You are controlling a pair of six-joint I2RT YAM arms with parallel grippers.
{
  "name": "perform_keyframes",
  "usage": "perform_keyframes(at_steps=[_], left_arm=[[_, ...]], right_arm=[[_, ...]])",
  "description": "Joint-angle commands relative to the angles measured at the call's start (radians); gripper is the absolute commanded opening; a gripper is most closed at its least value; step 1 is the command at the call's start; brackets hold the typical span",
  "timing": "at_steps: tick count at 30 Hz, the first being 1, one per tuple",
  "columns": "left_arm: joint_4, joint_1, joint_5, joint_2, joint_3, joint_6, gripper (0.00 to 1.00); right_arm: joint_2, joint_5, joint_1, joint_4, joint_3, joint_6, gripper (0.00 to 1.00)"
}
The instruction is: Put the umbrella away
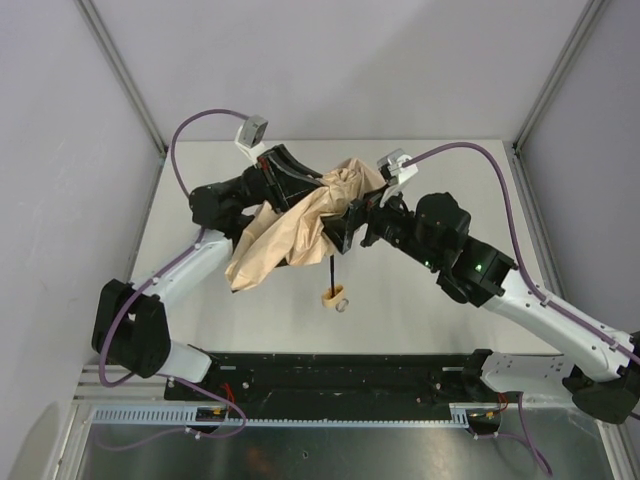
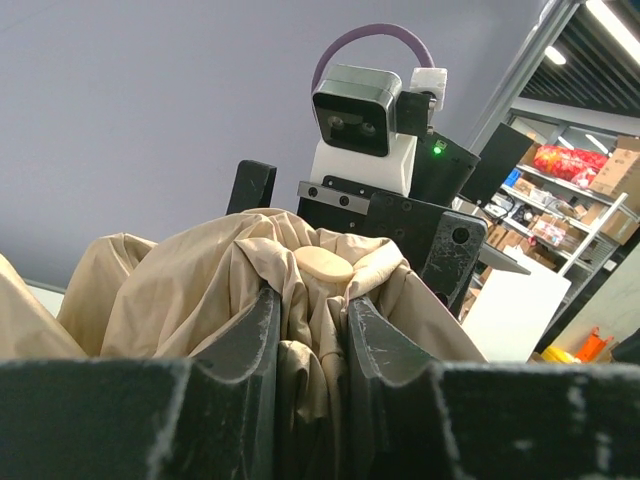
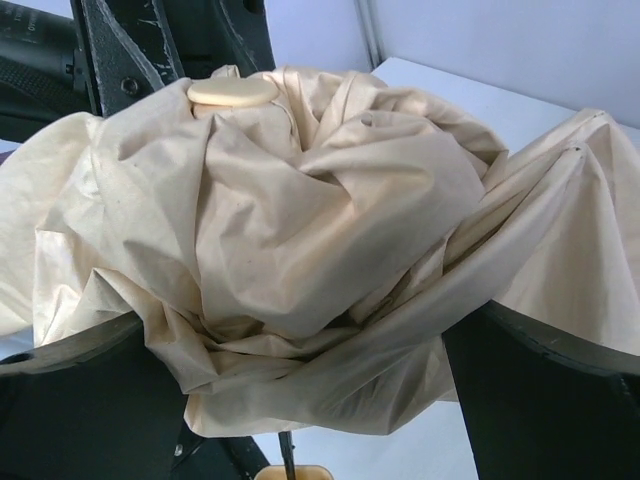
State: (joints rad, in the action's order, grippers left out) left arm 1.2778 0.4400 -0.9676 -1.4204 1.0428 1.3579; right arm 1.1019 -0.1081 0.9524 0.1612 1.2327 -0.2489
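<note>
With left fingers [image 2: 236, 372] clenched on the umbrella [image 1: 285, 238] and right fingers [image 3: 75, 405] spread open around it, judged light, limp, slippery; best held by the stiff shaft [image 1: 332, 272].

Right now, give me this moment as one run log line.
umbrella: bunched | left gripper: shut on canopy | right gripper: open around canopy | handle: hangs below

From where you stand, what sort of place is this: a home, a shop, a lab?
Probably a robot test cell inside a warehouse or workshop: a white table walled by grey panels, two black-and-white robot arms at a tan fabric umbrella, and tall shelves of cardboard boxes beyond.
</note>
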Motion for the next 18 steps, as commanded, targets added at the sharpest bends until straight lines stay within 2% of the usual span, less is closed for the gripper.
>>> perform_keyframes(at_steps=[1, 8, 13, 16, 18], left_arm=[[0.269, 0.039, 0.028, -0.003, 0.028, 0.023, 0.00], [0.269, 0.142, 0.068, -0.021, 0.039, 0.002, 0.00], [0.269, 0.192, 0.083, -0.036, 0.044, -0.010, 0.00], [0.269, 0.211, 0.084, -0.049, 0.051, -0.016, 0.00], [0.269, 0.216, 0.084, -0.057, 0.053, -0.016, 0.00]], right_arm=[[0.000, 0.082, -0.076, -0.077, -0.017, 0.013, 0.99], [0.035, 0.330, -0.104, -0.408, -0.096, 0.002, 0.99], [0.065, 0.359, -0.094, -0.493, -0.114, -0.039, 0.99], [0.064, 0.388, -0.094, -0.511, -0.132, -0.056, 0.92], [0.058, 0.426, -0.094, -0.529, -0.148, -0.065, 0.76]])
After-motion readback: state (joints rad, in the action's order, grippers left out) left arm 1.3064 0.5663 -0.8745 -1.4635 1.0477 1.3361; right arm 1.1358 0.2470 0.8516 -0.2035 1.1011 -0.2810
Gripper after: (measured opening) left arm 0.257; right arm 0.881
